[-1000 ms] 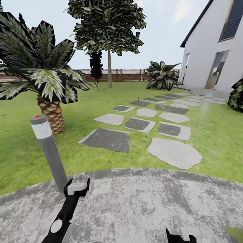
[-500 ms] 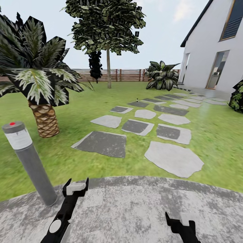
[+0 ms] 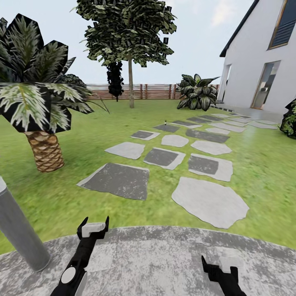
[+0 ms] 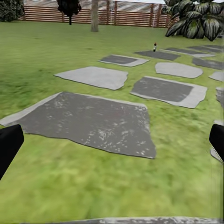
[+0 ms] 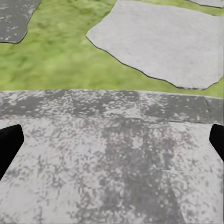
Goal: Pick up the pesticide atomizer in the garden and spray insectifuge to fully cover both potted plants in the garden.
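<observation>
I am on grey paving (image 3: 164,263) at the edge of the garden's green lawn (image 3: 255,164). Far along the stepping stones (image 3: 207,200) stands a tiny dark bottle-like object (image 3: 165,122), also seen in the left wrist view (image 4: 154,46); it is too small to tell whether it is the atomizer. The two small potted plants are out of view. My left gripper (image 3: 93,226) hangs open and empty over the paving's edge. Lower right, my right gripper (image 3: 218,265) is open and empty too. Both wrist views show fingertips (image 4: 9,142) (image 5: 217,139) spread wide.
A grey bollard lamp (image 3: 18,232) stands close at the left, beside a palm with a scaly trunk (image 3: 43,150). Farther off are a tree (image 3: 130,82), a big leafy bush (image 3: 197,91), the brown slatted fence (image 3: 152,91) and a white house (image 3: 263,70).
The whole view has shifted forward: the bollard and palm have slid left and nearer, and the stones have come closer. Both grippers stay open; the right one shows a little more.
</observation>
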